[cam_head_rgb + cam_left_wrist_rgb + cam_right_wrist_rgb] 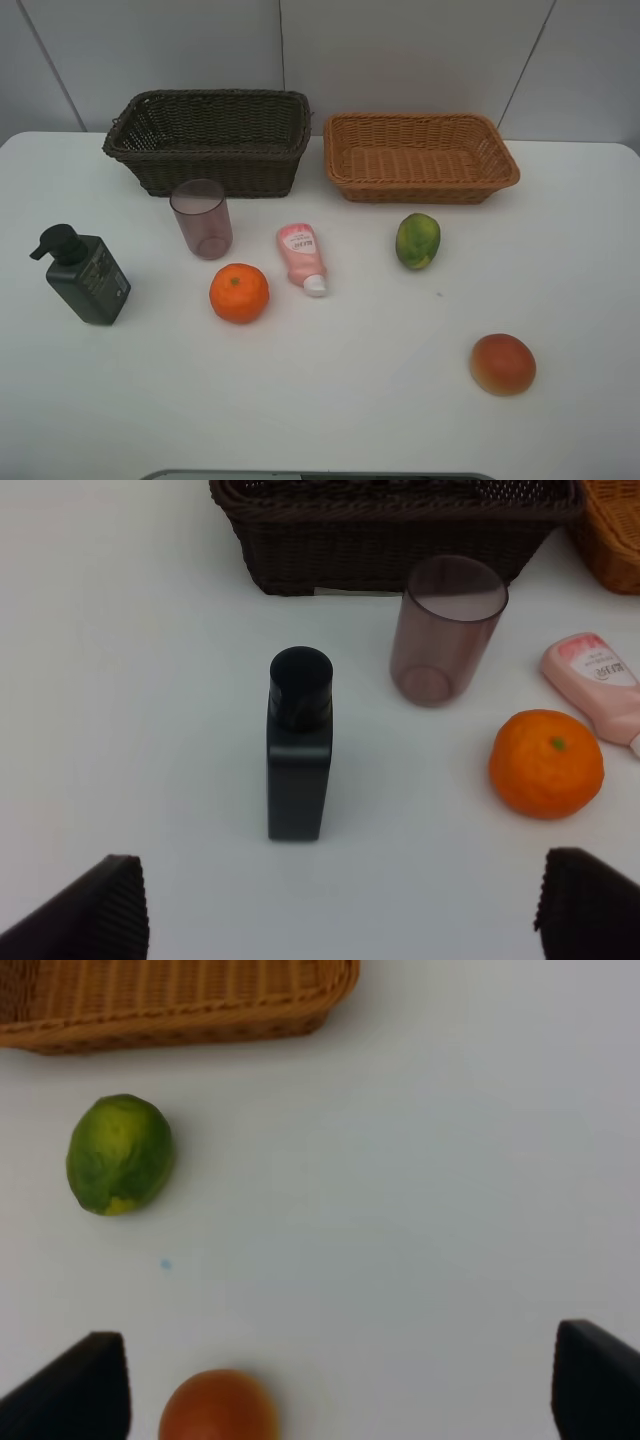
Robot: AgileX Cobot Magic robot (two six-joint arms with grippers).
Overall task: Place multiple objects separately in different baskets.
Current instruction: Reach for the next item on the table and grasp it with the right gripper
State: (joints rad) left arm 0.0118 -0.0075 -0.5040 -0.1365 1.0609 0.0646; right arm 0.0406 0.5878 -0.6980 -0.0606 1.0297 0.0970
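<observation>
Neither arm appears in the high view, so you judge pose from the wrist cameras only. Your left hand (335,910) hangs above the table (350,400) with its fingers spread wide and nothing between them. It faces the dark brown basket (220,170), with the pump bottle (88,277) ahead of it. Your right hand (335,1385) is likewise spread and holds nothing. The red-orange fruit (502,364) lies on the table below it, nearer one finger.

All positions are given from the dark brown basket.
- The mauve cup (201,218) stands upright just in front of it.
- The orange (239,293) sits further forward than the cup.
- The dark pump bottle stands upright in front, off its left end.
- The pink tube (301,258) lies flat in front of its right corner, white cap pointing away.
- The light tan basket (420,188) sits just beside its right end.
- The green fruit (417,241) lies forward and well to the right.
- The red-orange fruit is the farthest, forward and right.
</observation>
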